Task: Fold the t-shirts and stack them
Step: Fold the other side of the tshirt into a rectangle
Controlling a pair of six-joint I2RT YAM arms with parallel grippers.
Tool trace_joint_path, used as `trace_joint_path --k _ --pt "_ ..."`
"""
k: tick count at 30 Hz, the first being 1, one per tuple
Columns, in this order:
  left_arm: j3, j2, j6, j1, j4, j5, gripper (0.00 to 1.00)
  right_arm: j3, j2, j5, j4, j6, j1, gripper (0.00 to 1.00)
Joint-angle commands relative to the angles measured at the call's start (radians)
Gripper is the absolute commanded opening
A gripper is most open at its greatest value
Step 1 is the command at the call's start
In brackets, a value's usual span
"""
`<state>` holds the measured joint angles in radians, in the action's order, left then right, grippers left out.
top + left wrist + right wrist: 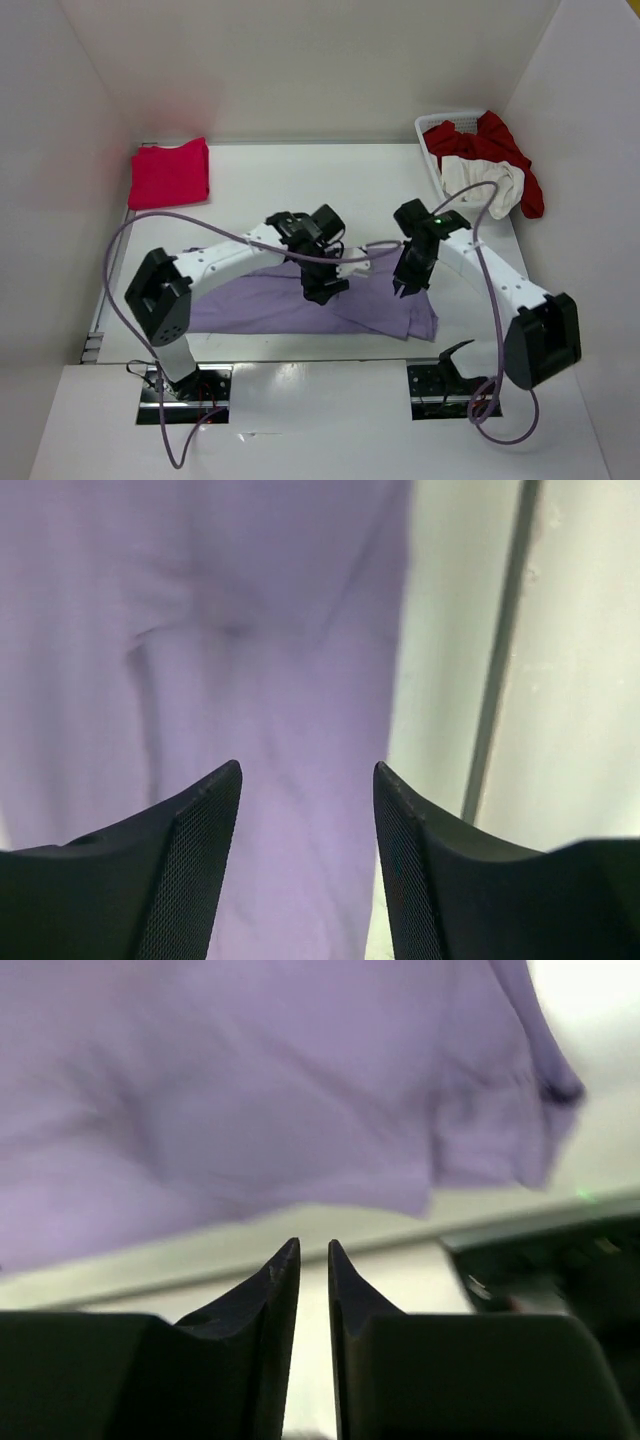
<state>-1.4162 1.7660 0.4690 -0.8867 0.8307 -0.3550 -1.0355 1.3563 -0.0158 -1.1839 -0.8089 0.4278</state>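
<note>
Lavender t-shirt (260, 305) lies flat, long axis left-right; left end effector (307, 770) released, right end effector (313, 1245) barely parted, empty.

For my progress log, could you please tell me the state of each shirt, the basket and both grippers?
magenta t-shirt: folded, at the table's far left corner.
lavender t-shirt: lying flat under both arms, held by neither.
dark red t-shirt: crumpled, spilling over the basket.
cream t-shirt: crumpled, draped over the basket's near side.
basket: upright, holding two shirts.
left gripper: open, empty.
right gripper: barely open, empty.
</note>
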Motion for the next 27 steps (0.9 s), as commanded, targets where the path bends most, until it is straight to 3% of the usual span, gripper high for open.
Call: trace_joint_path --k 1,3,6,10,14,17,20,27 --pt "-0.017 -0.108 -0.019 0.11 0.018 -0.001 0.63 0.029 -0.123 0.027 0.226 -0.169 -0.047 0.23" --pt "-0.003 -0.149 -0.03 0.256 0.018 0.019 0.64 0.09 -0.189 0.068 0.288 -0.257 -0.047 0.26" --pt "0.042 -0.198 -0.03 0.463 -0.005 0.062 0.67 0.144 -0.224 0.163 0.297 -0.344 -0.047 0.41" --pt "0.121 -0.226 -0.021 0.696 -0.044 0.126 0.69 0.215 -0.304 0.247 0.16 -0.498 -0.047 0.75" --pt "0.166 -0.199 -0.021 0.919 -0.084 0.116 0.69 0.281 -0.451 0.266 0.121 -0.653 -0.035 1.0" --pt "0.166 -0.136 0.0 1.075 -0.093 0.084 0.69 0.293 -0.468 0.266 0.103 -0.716 -0.035 1.0" --pt "0.157 -0.083 0.019 1.202 -0.102 0.064 0.69 0.267 -0.358 0.257 0.102 -0.676 -0.035 1.0" --pt "0.18 -0.033 0.039 1.259 -0.2 0.071 0.71 0.21 -0.134 0.229 0.075 -0.676 -0.044 1.0"
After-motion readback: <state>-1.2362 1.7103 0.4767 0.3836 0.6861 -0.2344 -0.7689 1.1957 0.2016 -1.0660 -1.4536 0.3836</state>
